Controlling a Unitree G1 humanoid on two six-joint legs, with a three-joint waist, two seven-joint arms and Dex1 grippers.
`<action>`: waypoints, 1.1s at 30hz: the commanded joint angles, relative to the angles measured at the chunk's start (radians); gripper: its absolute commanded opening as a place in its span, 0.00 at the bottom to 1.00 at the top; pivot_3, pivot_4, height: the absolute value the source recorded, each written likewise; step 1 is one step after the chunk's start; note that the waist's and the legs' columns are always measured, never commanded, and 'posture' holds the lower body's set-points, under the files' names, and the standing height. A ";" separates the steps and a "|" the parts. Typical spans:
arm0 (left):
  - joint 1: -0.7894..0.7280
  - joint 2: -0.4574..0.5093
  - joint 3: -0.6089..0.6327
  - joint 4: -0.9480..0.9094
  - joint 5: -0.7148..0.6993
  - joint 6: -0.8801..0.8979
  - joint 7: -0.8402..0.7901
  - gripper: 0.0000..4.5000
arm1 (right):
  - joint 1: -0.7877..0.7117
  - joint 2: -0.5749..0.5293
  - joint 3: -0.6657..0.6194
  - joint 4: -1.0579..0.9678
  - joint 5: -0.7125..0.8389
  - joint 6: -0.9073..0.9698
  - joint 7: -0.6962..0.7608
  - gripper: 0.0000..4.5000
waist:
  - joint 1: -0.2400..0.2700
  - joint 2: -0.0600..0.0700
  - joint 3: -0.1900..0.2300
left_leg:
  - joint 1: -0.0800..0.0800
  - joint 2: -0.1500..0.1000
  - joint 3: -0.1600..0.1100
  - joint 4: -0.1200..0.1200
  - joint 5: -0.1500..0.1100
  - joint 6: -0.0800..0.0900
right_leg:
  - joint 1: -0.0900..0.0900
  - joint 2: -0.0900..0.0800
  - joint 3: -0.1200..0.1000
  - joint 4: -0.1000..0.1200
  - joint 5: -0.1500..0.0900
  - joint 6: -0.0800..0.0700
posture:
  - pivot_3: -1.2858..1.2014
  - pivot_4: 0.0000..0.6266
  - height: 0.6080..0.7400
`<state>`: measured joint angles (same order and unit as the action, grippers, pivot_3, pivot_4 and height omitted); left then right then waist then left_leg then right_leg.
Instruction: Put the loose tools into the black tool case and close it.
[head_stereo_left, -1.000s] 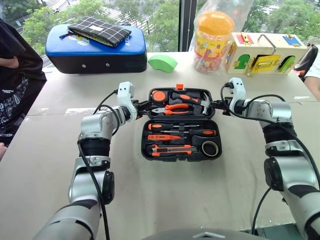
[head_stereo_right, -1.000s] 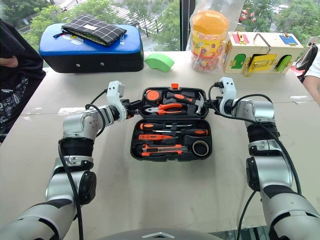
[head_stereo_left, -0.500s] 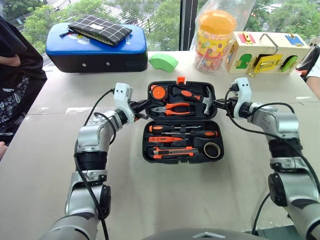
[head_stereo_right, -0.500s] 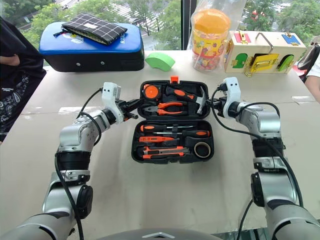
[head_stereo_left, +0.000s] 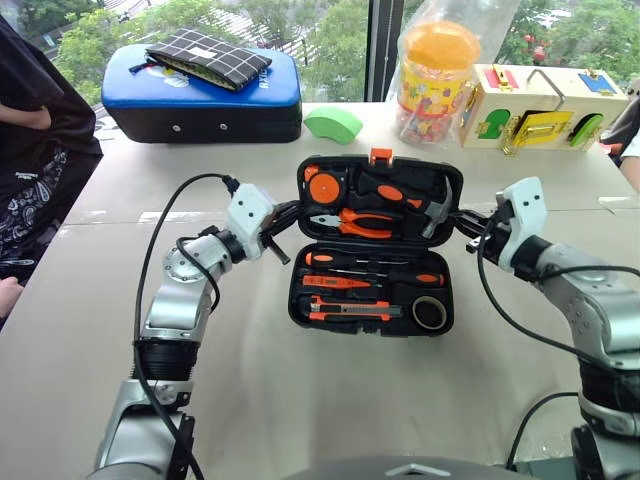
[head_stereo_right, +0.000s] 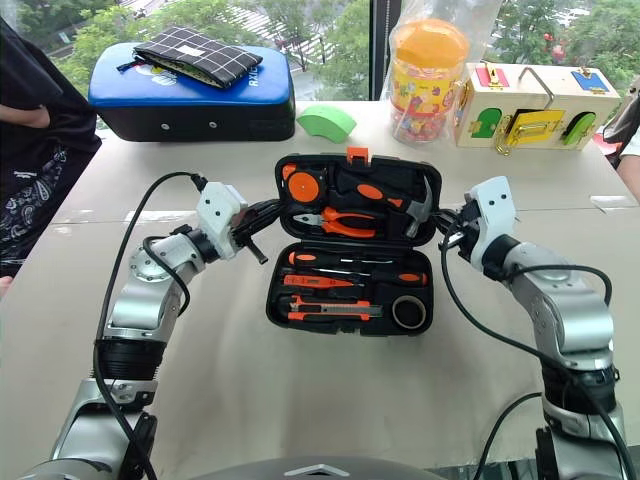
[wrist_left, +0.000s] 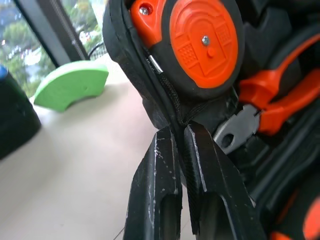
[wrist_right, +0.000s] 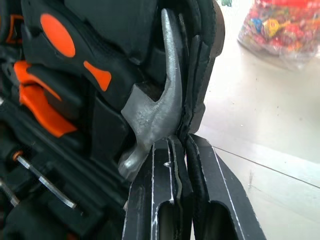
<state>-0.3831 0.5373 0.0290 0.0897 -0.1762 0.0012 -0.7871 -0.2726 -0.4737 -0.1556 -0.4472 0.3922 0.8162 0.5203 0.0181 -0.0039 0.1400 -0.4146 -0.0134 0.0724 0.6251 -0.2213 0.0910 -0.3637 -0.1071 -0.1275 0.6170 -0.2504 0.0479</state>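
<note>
My left claw (wrist_left: 181, 142) and right claw (wrist_right: 182, 145) each pinched an edge of the tool case (head_stereo_left: 372, 245) lid, half raised between them on the bench (head_stereo_left: 300, 400). Uneven lifting risked twisting it, slipping, or spilling the hammer (wrist_right: 150, 107) beside my right claw.

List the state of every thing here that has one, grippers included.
Tool case: open, lid half raised.
Left gripper: shut on the lid's edge, by the tape measure.
Right gripper: shut on the lid's other edge, by the hammer.
Screwdrivers: seated in the base.
Tape ring: seated in the base.
Blue case: closed, checked pouch on top.
Jar: lidded.
</note>
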 joint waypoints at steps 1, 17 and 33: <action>0.041 0.050 -0.005 -0.063 -0.016 -0.039 -0.076 0.00 | 0.076 -0.028 -0.052 -0.168 0.064 -0.017 0.020 0.01 | 0.001 0.000 0.000 | 0.000 0.000 0.000 0.000 0.000 0.000 | 0.000 0.000 0.000 0.000 0.000 0.000 | 0.52 0.24 1.00; 0.105 0.602 0.179 -0.253 -0.696 0.926 -0.581 0.25 | 0.834 -0.356 -0.364 -0.576 0.338 0.055 0.388 0.00 | -0.002 0.003 0.001 | 0.001 0.003 -0.001 0.001 -0.005 0.008 | 0.002 0.000 0.002 -0.004 -0.008 0.001 | 0.52 0.24 1.00; 0.036 0.449 -0.021 -0.383 -0.528 0.742 -0.515 0.01 | 0.280 -0.113 0.073 -0.113 0.047 0.092 -0.052 0.00 | -0.015 -0.006 0.001 | 0.003 0.003 0.001 -0.007 -0.001 -0.001 | -0.001 0.001 0.000 -0.009 -0.003 -0.001 | 0.52 0.24 1.00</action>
<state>-0.3207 0.9992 0.0188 -0.2819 -0.7232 0.7770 -1.3134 0.1104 -0.6237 0.0268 -0.6343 0.4361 0.8956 0.5609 0.0028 -0.0098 0.1410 -0.4117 -0.0083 0.0745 0.6192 -0.2218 0.0888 -0.3647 -0.1061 -0.1289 0.6085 -0.2530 0.0461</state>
